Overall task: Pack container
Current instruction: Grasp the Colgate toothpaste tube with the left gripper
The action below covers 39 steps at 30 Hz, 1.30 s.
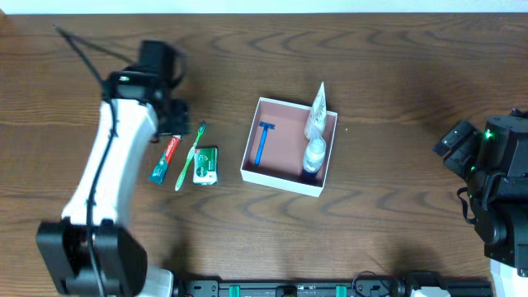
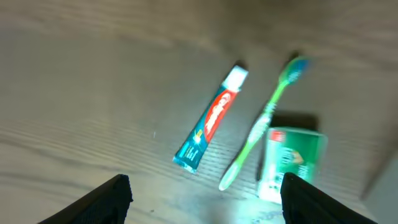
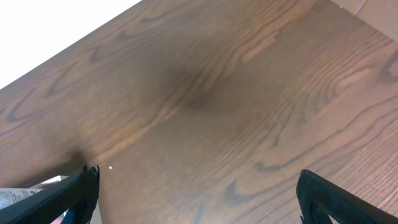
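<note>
The container, a shallow white-walled box with a reddish-brown inside, sits mid-table and holds a blue razor, a white tube and a clear bottle. Left of it lie a toothpaste tube, a green toothbrush and a small green packet. My left gripper is open and empty, hovering above these three. My right gripper is open and empty over bare wood at the far right; the arm shows in the overhead view.
The table is dark brown wood. The left arm stretches from the front left edge toward the toiletries. A white edge shows at the lower left corner of the right wrist view.
</note>
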{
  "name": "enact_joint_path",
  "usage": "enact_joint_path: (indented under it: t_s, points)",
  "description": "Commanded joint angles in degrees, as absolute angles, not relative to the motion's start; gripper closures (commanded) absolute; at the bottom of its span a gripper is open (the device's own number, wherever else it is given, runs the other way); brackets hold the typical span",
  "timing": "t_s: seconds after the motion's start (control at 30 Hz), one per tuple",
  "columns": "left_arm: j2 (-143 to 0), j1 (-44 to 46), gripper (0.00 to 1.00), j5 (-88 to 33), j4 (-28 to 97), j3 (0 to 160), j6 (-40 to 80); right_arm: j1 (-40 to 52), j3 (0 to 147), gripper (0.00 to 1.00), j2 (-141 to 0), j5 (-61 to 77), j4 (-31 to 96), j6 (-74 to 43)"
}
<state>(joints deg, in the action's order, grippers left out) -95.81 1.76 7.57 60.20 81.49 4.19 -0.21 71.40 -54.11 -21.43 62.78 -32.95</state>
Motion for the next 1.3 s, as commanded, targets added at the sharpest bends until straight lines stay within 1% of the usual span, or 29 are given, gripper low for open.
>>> enact_joint_path:
  t_s: [0.0, 0.1, 0.23, 0.43, 0.67, 0.87, 0.93, 0.97, 1.03, 1.07, 1.13, 1.27]
  points:
    - [-100.60, -3.25, 0.23, -2.72, 58.35, 78.30, -2.24, -0.58, 71.55, 0.01, -54.02, -22.04, 62.81, -33.82]
    - [-105.08, -5.28, 0.24, -3.86, 56.25, 77.49, -6.00, -0.58, 71.55, 0.01, -54.02, -22.04, 62.81, -33.82]
    - [-109.82, -5.58, 0.30, -3.88, 54.06, 77.49, -8.45, -0.58, 71.55, 0.01, -54.02, -22.06, 62.81, -33.80]
    - [-113.19, -5.45, 0.32, -3.86, 51.07, 77.45, -9.80, -0.58, 71.55, 0.01, -54.02, -22.04, 62.83, -33.82]
    - [-117.71, -5.45, 0.47, -3.81, 48.66, 77.45, -10.92, -0.58, 71.55, 0.01, -54.02, -22.04, 62.83, -33.82]
    - [-118.26, -5.45, 0.59, -3.86, 48.71, 77.47, -10.90, -0.58, 71.55, 0.01, -54.02, -22.04, 62.81, -33.80]
    - [-117.93, -5.45, 0.66, -3.86, 48.95, 77.47, -10.87, -0.58, 71.55, 0.01, -54.02, -22.04, 62.81, -33.80]
    - [-117.73, -5.43, 0.72, -3.86, 49.19, 77.58, -10.85, -0.58, 71.55, 0.01, -54.02, -22.04, 62.81, -33.80]
    - [-116.79, -5.43, 0.80, -3.88, 50.39, 78.32, -9.98, -0.58, 71.55, 0.01, -54.02, -22.04, 62.83, -33.82]
    - [-116.09, -5.39, 0.86, -3.86, 51.44, 79.02, -9.32, -0.58, 71.55, 0.01, -54.02, -22.04, 62.81, -33.80]
    - [-114.06, -5.30, 0.92, -3.88, 53.71, 80.55, -7.62, -0.58, 71.55, 0.01, -54.02, -22.04, 62.81, -33.80]
    - [-107.07, -4.08, 0.94, -3.90, 57.39, 82.35, -3.25, -0.58, 71.55, 0.01, -54.02, -22.04, 62.81, -33.80]
